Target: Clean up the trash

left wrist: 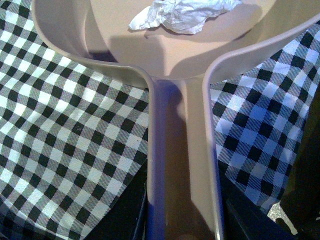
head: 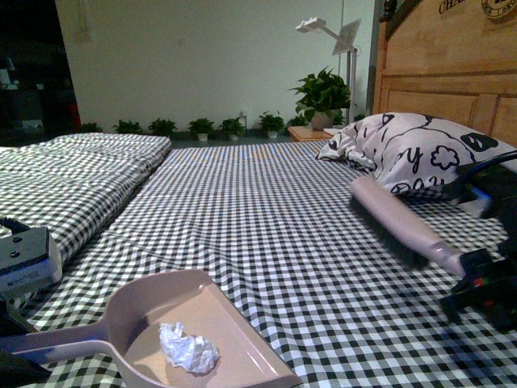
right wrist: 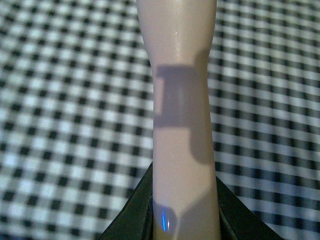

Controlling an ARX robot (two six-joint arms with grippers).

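A black-and-white checked sheet (head: 266, 218) covered the bed, with a pillow (head: 420, 149) by the headboard. Our left gripper (left wrist: 182, 220) clasped the dustpan (head: 218, 323) handle, and the wad (head: 187, 349) lay inside the pan near its middle; our right gripper (right wrist: 182, 220) clasped the brush (head: 396, 222), lifted well apart. To finish well, we judged the pan should be kept level so the wad could not roll out.

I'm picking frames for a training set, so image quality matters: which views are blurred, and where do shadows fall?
Front view: the brush and right gripper are smeared by motion, while the paper wad in the dustpan is sharp. Left wrist view: crisp, with a shadow across the dustpan beside the wad. Right wrist view: soft throughout, with a blocky shadow on the brush handle.
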